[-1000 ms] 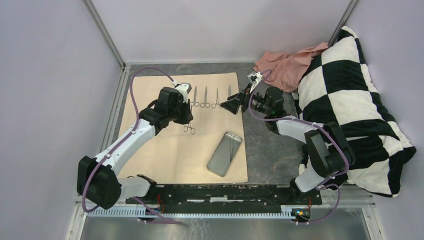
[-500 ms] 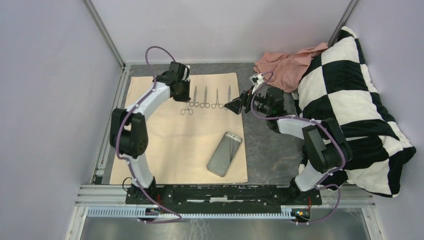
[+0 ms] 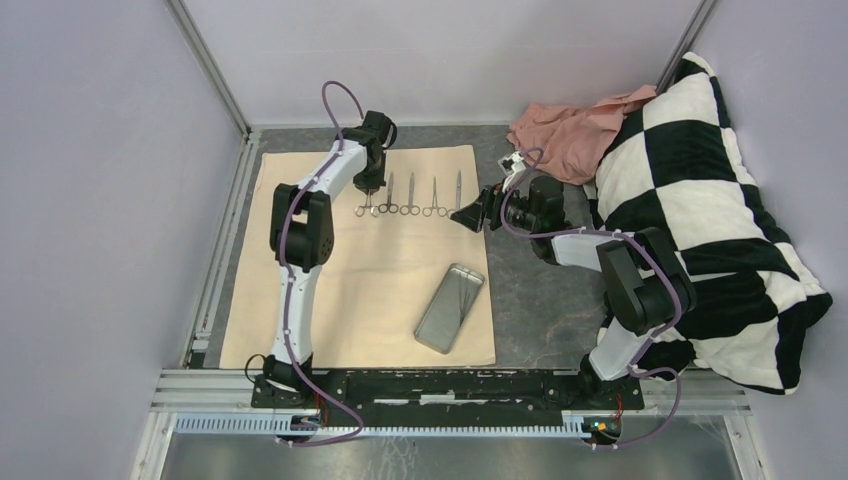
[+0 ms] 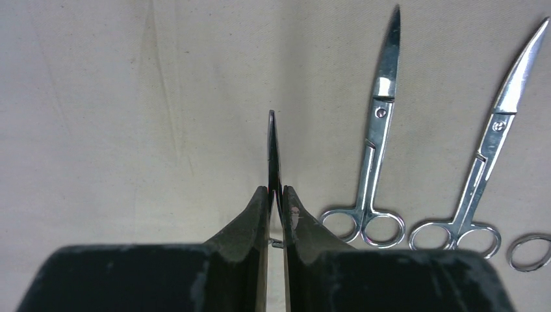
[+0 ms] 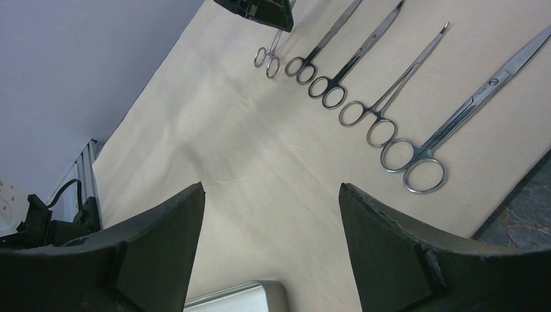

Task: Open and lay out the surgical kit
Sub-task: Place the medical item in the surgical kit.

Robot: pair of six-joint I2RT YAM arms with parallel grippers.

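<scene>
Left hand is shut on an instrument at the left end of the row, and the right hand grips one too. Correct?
No. The right wrist view shows the right hand open and empty. The left hand is indeed shut on an instrument at the left end of the row.

Bright, even light from above leaves only faint, soft shadows on the cloth. In the left wrist view the scissors show white glare, while the edge-on instrument reads dark. The right wrist view's black fingers look slightly soft at close range.
</scene>
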